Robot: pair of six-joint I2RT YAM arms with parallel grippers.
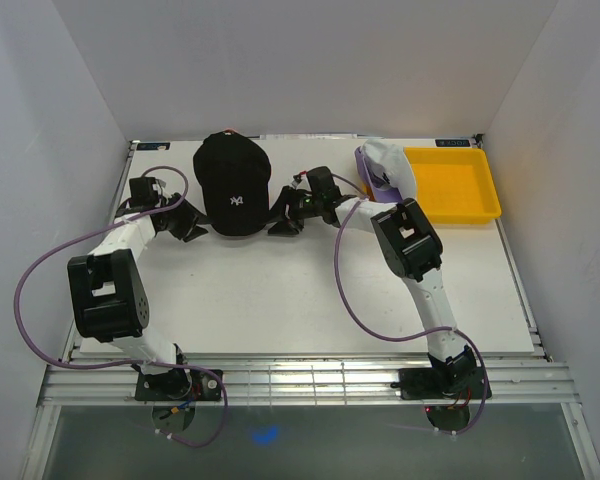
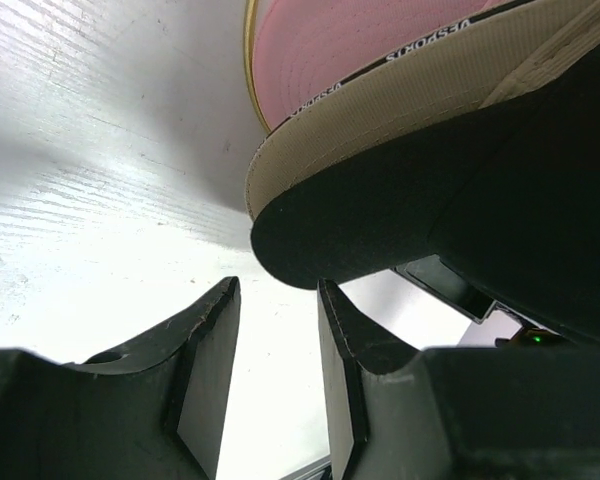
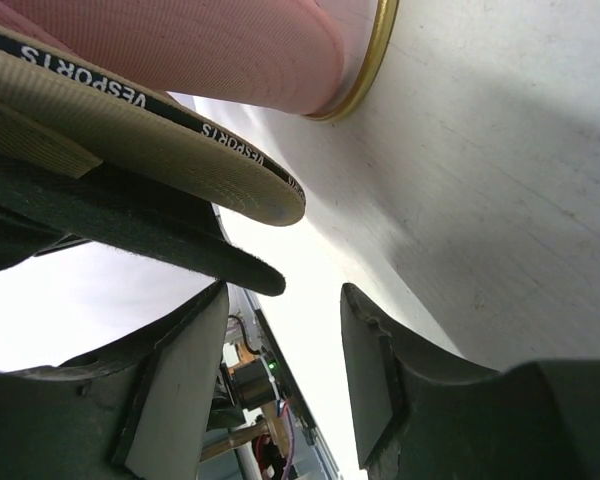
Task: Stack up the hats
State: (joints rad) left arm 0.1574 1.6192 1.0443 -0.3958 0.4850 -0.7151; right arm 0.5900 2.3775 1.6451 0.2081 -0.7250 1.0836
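Observation:
A black cap with a white logo (image 1: 232, 185) tops a stack at the back middle of the table. In the left wrist view its black edge (image 2: 380, 200) lies over a tan cap (image 2: 410, 100) and a pink cap (image 2: 350, 40). The right wrist view shows the same layers: black (image 3: 130, 230), tan (image 3: 180, 140), pink (image 3: 200, 50). My left gripper (image 1: 193, 228) (image 2: 277, 300) is open at the stack's left edge, holding nothing. My right gripper (image 1: 283, 222) (image 3: 285, 300) is open at its right edge, holding nothing. A white cap (image 1: 390, 160) sits on a purple cap (image 1: 368, 172) at the back right.
A yellow tray (image 1: 460, 185) stands at the back right, touching the white and purple caps. White walls close in the table on three sides. Purple cables loop from both arms over the table's left side and middle.

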